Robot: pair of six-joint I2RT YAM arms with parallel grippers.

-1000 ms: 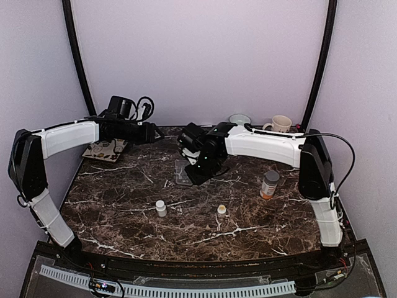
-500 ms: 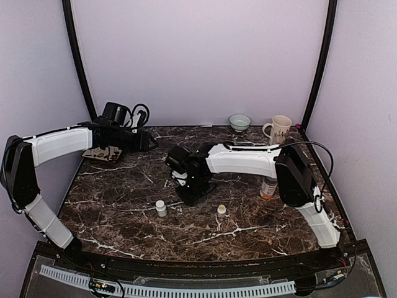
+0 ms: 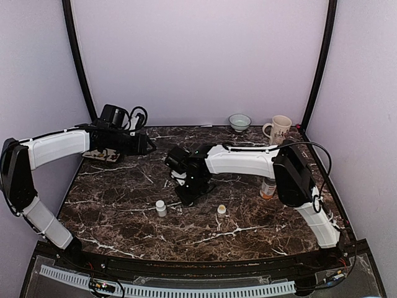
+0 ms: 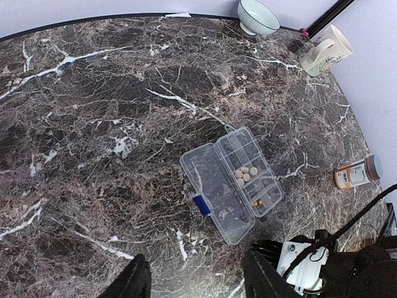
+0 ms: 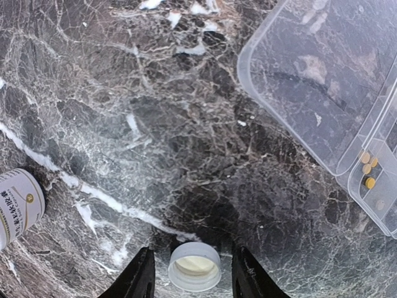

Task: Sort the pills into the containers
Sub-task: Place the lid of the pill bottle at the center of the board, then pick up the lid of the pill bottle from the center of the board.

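In the left wrist view the clear pill box (image 4: 231,184) lies open on the marble, its lid flat to the left. Several cream pills (image 4: 246,172) sit in one middle compartment, and small yellow ones (image 4: 257,202) in an end compartment. My left gripper (image 4: 195,257) hovers high to the left of the box, open and empty. My right gripper (image 5: 193,257) stands low over the table, open, its fingers (image 5: 139,276) either side of an upturned white cap (image 5: 195,268) with a gap on each side. The box's lid (image 5: 310,81) is up to the right. In the top view the right gripper (image 3: 188,194) covers the box.
A small white bottle (image 3: 160,208) stands near-left of the right gripper, and another (image 3: 221,211) to its near-right. An orange bottle (image 3: 268,187) stands to the right. A bowl (image 3: 239,121) and a mug (image 3: 280,128) sit at the back. A patterned board (image 3: 102,154) lies far left.
My right arm swung from over the pill box toward the near side and lowered. Its jaws have parted, leaving the cap on the table. The left arm shifted slightly left.
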